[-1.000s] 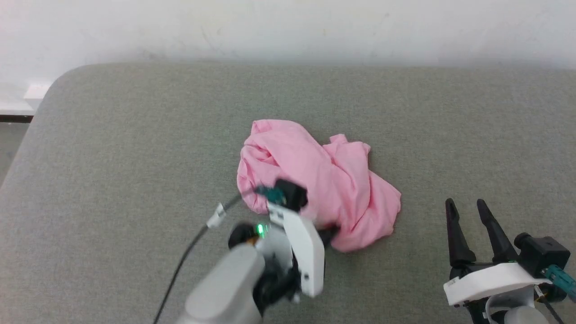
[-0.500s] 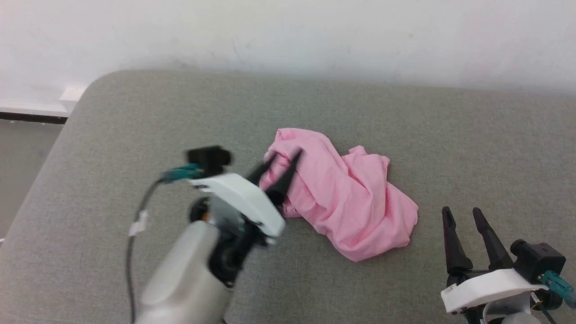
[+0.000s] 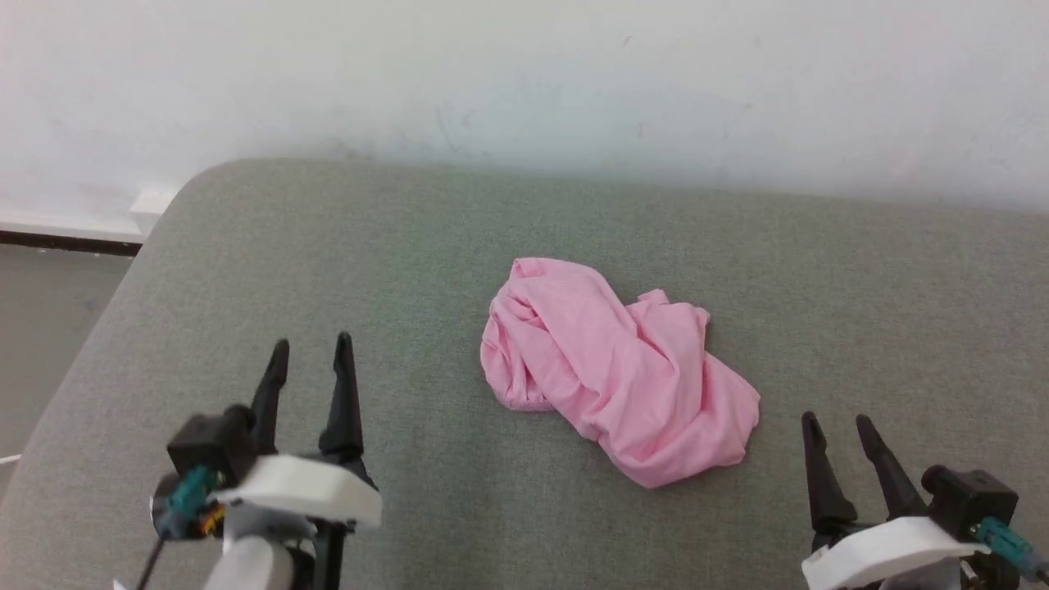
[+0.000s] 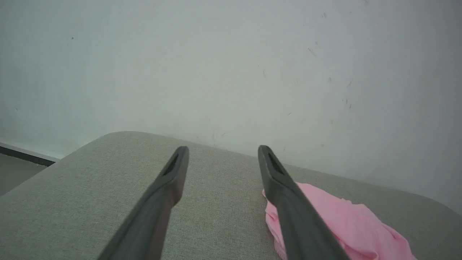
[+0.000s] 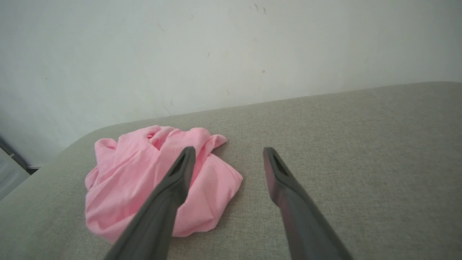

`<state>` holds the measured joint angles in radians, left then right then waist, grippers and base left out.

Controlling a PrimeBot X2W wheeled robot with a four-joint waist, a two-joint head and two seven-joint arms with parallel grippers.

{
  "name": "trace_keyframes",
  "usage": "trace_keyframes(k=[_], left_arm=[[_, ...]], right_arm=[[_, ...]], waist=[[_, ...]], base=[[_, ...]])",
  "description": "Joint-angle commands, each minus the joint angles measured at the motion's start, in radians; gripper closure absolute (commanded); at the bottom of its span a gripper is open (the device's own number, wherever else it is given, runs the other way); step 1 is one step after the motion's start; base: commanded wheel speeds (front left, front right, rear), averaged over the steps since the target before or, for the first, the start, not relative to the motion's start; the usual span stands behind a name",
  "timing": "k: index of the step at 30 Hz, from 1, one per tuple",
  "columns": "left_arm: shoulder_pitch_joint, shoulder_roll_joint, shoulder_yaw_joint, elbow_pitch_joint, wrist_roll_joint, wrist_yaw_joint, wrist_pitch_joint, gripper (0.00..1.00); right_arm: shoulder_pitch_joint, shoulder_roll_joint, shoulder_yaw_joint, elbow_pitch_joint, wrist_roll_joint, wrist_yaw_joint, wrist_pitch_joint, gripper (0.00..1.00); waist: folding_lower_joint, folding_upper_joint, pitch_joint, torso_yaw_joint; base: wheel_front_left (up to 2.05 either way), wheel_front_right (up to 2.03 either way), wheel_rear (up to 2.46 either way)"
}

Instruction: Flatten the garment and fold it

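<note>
Garment: crumpled light pink jersey shorts [image 3: 615, 373], heaped, unflattened.
Grippers: your left gripper [image 3: 311, 340] and right gripper [image 3: 836, 419] spread, empty, flanking it, likely clearing your view.

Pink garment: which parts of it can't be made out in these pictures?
Head view: the garment lies bunched; its own folds hide its full shape and any tag.
Left wrist view: a finger of the left end effector covers its near side; the bottom edge cuts off the rest.
Right wrist view: a finger of the right end effector crosses its middle.
</note>
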<state>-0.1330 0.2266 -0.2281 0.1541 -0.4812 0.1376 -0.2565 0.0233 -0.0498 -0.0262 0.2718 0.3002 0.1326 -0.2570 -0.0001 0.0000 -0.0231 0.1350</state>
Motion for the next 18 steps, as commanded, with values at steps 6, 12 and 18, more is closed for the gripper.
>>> trace_keyframes(k=[6,12,18], left_arm=[[0.13,-0.093,0.055,-0.053,0.102,-0.017,-0.005,0.0],[0.137,-0.129,0.088,-0.049,0.171,-0.052,-0.005,0.0],[0.081,-0.143,0.093,-0.044,0.242,-0.061,-0.005,0.0]], right_arm=[[-0.003,0.0,0.003,0.079,-0.008,-0.002,0.001,0.0],[-0.126,0.0,0.02,0.128,-0.043,-0.002,0.146,0.0],[-0.363,0.0,0.1,0.18,-0.119,-0.002,0.416,0.0]], waist=[[0.0001,0.0,0.0,0.003],[0.0001,0.0,0.021,0.011],[0.0001,0.0,0.067,0.037]], base=[[0.0,0.0,0.0],[0.0,0.0,0.0],[0.0,0.0,0.0]])
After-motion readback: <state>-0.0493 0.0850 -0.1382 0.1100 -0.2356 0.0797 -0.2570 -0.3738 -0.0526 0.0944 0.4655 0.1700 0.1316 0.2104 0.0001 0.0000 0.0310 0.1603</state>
